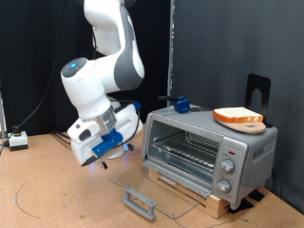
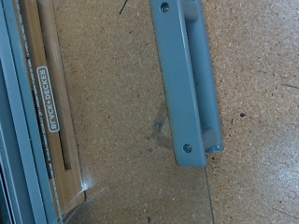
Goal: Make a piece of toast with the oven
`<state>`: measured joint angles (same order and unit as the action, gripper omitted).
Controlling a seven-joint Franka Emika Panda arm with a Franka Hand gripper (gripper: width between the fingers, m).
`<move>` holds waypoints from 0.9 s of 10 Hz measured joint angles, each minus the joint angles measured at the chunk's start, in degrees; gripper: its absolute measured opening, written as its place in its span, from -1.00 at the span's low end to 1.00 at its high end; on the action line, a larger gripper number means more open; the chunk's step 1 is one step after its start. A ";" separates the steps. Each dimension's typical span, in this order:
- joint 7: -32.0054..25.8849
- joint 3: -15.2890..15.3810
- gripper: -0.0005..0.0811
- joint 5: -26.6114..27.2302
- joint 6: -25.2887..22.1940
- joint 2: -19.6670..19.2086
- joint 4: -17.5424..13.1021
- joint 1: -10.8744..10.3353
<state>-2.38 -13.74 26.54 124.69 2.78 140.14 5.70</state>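
Door handle (image 1: 139, 200) nearest, oven (image 1: 209, 147) open; toast (image 1: 238, 118) flat atop.

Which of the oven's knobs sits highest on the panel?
On the oven, the top knob of the two stacked on the panel at the exterior view's right; the other sits below it.

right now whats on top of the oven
On the oven sits the toast on a round wooden plate, with a small blue block at the exterior view's left end. The plate hides the roof under it.
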 joint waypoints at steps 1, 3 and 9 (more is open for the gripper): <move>0.49 0.00 0.99 -0.28 -0.24 -0.19 0.01 0.00; 0.35 -0.68 0.99 -0.25 -11.08 -1.06 -2.47 0.24; -5.79 -1.71 0.99 1.97 -26.35 6.86 -4.64 0.50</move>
<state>-8.17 -15.46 28.51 98.33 9.64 135.50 6.20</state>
